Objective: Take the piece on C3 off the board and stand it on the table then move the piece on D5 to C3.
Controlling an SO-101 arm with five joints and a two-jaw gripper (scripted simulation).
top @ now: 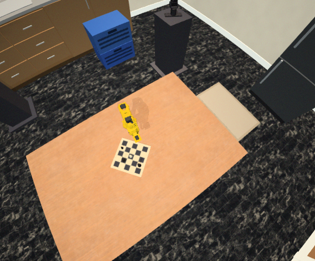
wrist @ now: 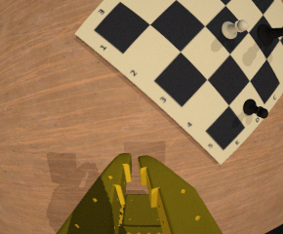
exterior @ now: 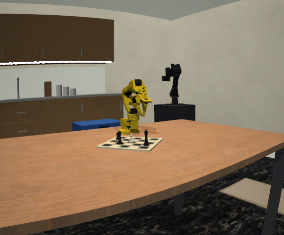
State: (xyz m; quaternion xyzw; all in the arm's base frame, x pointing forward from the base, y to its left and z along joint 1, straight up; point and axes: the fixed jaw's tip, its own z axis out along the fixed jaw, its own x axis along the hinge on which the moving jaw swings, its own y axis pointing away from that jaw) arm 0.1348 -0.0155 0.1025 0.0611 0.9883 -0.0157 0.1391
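A small checkered board (top: 114, 166) (exterior: 104, 145) (wrist: 145, 49) lies on the wooden table (top: 95, 210) (exterior: 86, 176) (wrist: 44, 92). A white pawn (top: 130, 155) (exterior: 131, 138) (wrist: 231, 27) stands upright on its middle square. Three black pieces stand upright on other squares: one (top: 123, 159) (exterior: 119, 138) (wrist: 274, 31), a tall one (top: 137, 170) (exterior: 146, 137), and one (top: 123, 147) (wrist: 254, 108) near the arm's edge. My yellow gripper (top: 137, 137) (exterior: 141, 113) (wrist: 136, 172) is shut and empty. It hangs above the bare table just off the board's near edge, pointing down.
The arm's base (top: 123, 107) (exterior: 129, 126) stands on the table behind the board. A blue drawer unit (top: 109, 37), a black pedestal with another arm (top: 171, 36) (exterior: 174, 111) and cabinets stand on the floor beyond the table.
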